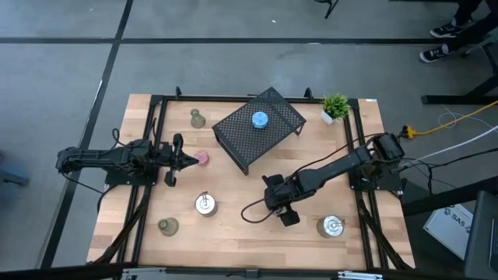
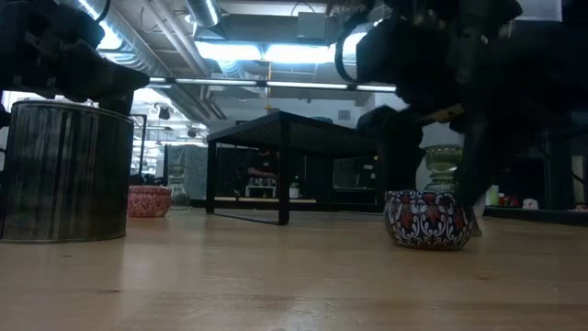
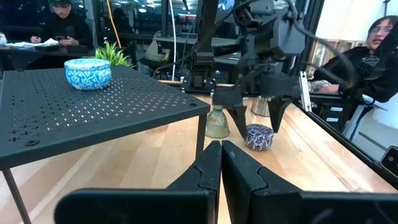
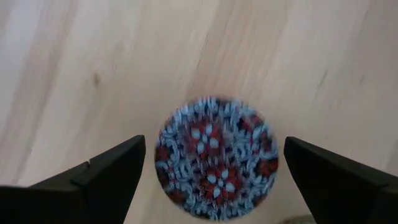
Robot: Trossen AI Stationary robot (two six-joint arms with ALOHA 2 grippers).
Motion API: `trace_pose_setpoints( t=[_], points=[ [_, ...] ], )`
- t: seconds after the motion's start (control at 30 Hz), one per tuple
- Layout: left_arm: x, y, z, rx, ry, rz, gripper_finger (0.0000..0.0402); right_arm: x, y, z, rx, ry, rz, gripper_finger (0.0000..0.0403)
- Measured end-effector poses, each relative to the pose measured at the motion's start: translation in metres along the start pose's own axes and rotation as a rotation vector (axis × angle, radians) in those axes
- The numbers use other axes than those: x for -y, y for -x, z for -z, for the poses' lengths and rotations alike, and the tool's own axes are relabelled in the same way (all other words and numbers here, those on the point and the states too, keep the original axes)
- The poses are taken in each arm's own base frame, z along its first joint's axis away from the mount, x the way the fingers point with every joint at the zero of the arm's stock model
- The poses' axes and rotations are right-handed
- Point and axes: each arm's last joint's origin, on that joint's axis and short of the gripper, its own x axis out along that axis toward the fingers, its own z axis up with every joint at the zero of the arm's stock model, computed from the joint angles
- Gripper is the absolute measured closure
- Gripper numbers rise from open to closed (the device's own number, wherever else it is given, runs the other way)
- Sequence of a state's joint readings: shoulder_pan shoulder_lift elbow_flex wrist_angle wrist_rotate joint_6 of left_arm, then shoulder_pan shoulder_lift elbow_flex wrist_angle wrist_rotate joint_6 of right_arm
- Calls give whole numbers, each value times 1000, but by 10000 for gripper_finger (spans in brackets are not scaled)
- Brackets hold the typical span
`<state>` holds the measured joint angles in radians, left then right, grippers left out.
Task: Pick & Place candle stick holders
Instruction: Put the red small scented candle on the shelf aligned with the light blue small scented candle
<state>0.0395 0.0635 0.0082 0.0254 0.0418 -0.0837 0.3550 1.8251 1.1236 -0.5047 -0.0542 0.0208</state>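
A small round holder with a red, blue and white pattern stands on its base on the wooden table. My right gripper hangs over it, open and pointing steeply down. One finger stands on either side of the holder, apart from it. In the high view the right gripper hides it. My left gripper waits shut and level at the table's left, beside a pink holder. A blue holder sits on the black mesh rack.
An olive glass holder stands just behind the patterned one. Silver holders and olive ones are spread over the table. A potted plant stands at the far right. People sit beyond the table.
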Motion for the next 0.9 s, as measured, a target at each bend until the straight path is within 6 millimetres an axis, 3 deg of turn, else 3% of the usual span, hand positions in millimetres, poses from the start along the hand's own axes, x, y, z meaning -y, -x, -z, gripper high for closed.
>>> trace_pose_setpoints(
  t=[0.2, 0.9],
  points=[
    [0, 0, 0, -3, 0, 0, 394, -1, -16, 3, -44, -7, -10, 17],
    [0, 0, 0, -4, 0, -1, 394, -1, -1, -3, 7, -18, 25, 18]
  ],
)
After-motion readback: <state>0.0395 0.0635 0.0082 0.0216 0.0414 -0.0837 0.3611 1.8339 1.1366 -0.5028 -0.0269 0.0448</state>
